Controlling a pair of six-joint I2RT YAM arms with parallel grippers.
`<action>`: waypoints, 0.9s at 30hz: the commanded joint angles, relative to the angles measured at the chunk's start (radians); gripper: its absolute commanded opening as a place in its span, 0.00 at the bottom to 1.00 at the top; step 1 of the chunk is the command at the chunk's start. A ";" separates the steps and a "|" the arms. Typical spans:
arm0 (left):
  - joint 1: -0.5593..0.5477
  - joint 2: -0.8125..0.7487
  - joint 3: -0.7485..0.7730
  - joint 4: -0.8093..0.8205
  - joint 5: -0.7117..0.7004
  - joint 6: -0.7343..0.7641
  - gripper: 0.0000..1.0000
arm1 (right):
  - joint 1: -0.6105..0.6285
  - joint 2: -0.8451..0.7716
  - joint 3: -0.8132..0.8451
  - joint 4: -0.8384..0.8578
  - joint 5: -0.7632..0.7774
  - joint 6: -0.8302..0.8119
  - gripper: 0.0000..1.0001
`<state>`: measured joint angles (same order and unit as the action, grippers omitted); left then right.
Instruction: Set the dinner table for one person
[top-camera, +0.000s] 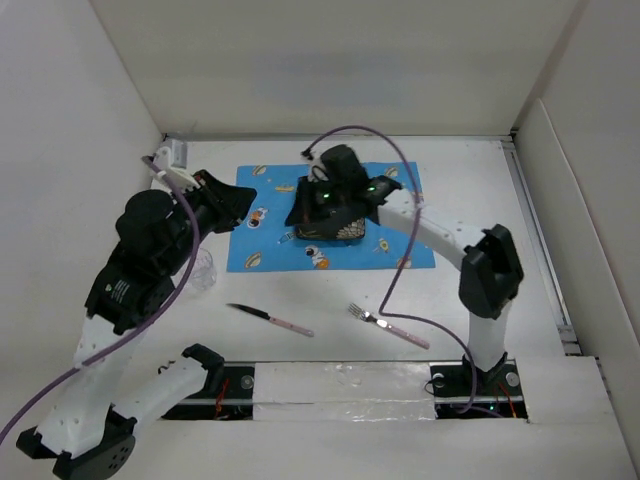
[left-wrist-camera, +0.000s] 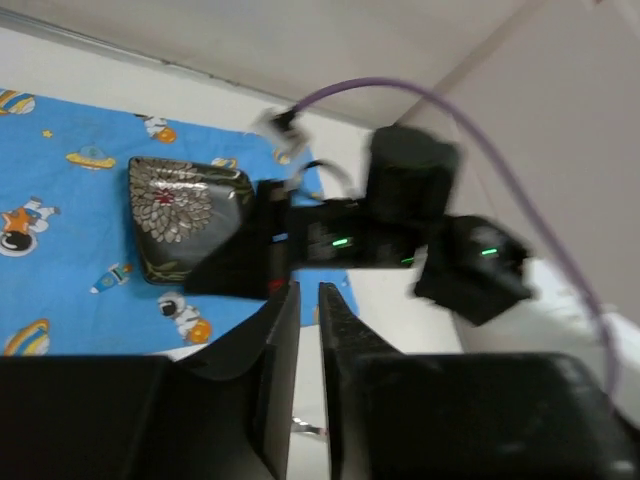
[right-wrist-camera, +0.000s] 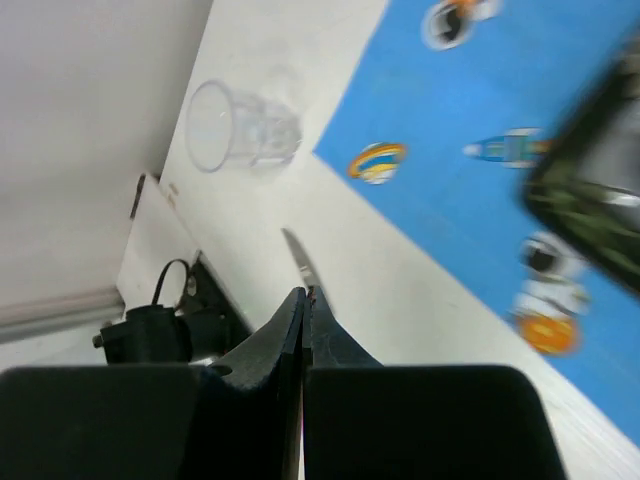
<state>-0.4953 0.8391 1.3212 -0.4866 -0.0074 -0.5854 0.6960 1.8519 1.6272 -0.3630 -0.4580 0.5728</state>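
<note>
The dinner table (top-camera: 470, 180) is the white surface. A blue cartoon-print mat (top-camera: 265, 250) lies on it with a dark floral square plate (top-camera: 345, 233) on top. The plate (left-wrist-camera: 185, 215) also shows in the left wrist view. My right gripper (top-camera: 303, 216) hovers over the plate's left edge, shut and empty (right-wrist-camera: 304, 296). My left gripper (top-camera: 243, 200) is over the mat's left end. Its jaws (left-wrist-camera: 308, 295) stand almost together with a thin gap and hold nothing. A knife (top-camera: 270, 318) and a fork (top-camera: 388, 326) lie on the table in front of the mat.
A clear glass (top-camera: 203, 270) stands left of the mat, close under my left arm; it also shows in the right wrist view (right-wrist-camera: 240, 135). White walls close in the left, back and right. The arm bases and a rail sit along the near edge.
</note>
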 joint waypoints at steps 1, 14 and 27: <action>0.001 -0.086 0.065 -0.036 -0.052 -0.088 0.13 | 0.105 0.120 0.179 0.075 0.089 0.084 0.00; 0.001 -0.259 0.029 -0.145 -0.006 -0.047 0.35 | 0.344 0.639 0.776 0.009 0.200 0.200 0.72; 0.001 -0.275 -0.004 -0.162 0.044 0.027 0.36 | 0.362 0.768 0.810 0.027 0.271 0.289 0.32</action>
<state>-0.4953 0.5716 1.3273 -0.6750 0.0101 -0.5903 1.0496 2.6305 2.4153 -0.3779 -0.2203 0.8322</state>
